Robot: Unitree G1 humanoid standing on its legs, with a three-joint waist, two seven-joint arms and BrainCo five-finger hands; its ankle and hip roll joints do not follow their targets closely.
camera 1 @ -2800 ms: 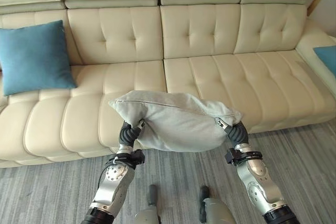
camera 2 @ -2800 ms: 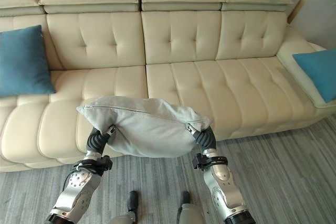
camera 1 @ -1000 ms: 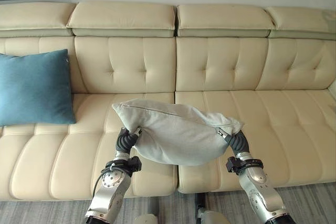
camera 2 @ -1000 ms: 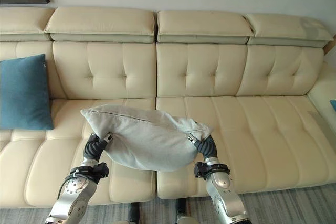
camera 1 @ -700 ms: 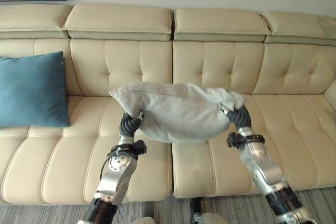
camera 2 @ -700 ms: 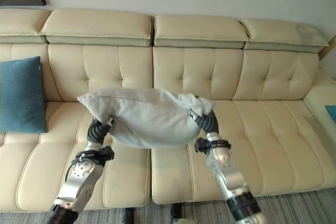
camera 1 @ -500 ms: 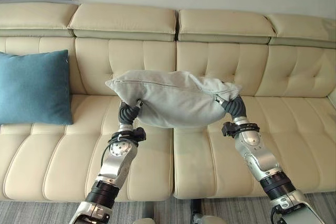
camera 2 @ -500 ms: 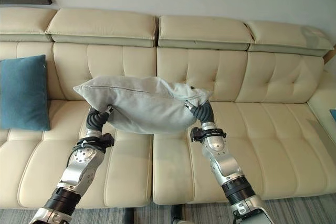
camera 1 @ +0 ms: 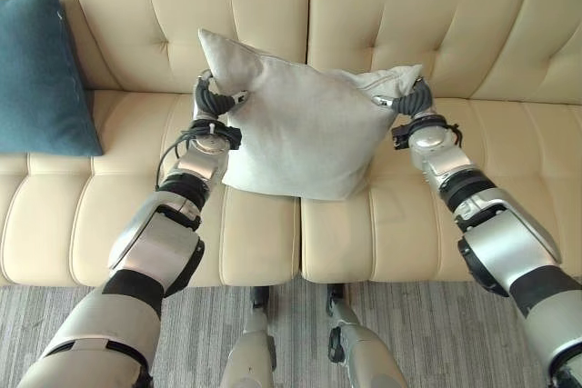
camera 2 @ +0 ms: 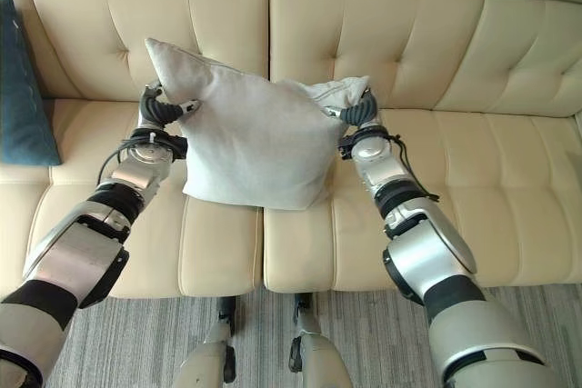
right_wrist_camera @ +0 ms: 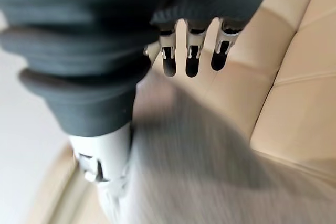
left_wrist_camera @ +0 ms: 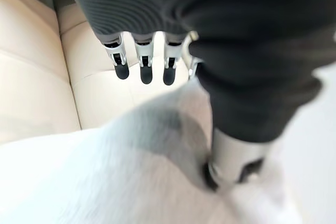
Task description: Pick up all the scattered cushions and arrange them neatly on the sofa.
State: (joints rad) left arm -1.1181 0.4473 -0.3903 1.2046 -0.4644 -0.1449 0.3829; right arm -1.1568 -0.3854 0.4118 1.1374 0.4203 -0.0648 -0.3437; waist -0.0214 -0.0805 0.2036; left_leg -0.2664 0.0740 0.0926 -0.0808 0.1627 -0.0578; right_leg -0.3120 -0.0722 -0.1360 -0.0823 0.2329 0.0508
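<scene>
A grey cushion [camera 1: 305, 138] stands upright on the cream sofa [camera 1: 509, 152], over the seam between two seat pads, its top leaning toward the backrest. My left hand [camera 1: 215, 97] grips its upper left corner and my right hand [camera 1: 411, 97] its upper right corner. In the left wrist view the fingers [left_wrist_camera: 143, 69] reach behind the cushion [left_wrist_camera: 105, 171] while the thumb presses into its front. The right wrist view shows the same pinch, fingers [right_wrist_camera: 191, 59] past the cushion [right_wrist_camera: 199, 161]. A blue cushion [camera 1: 41, 70] leans against the backrest at the far left.
Bare seat pads lie between the grey and blue cushions and to the right of the grey one. Grey striped carpet [camera 1: 427, 333] runs along the sofa's front edge.
Both hands have carried the grey cushion forward from in front of the sofa onto the seat, turning it from lying flat to upright. The camera has come closer and tipped down.
</scene>
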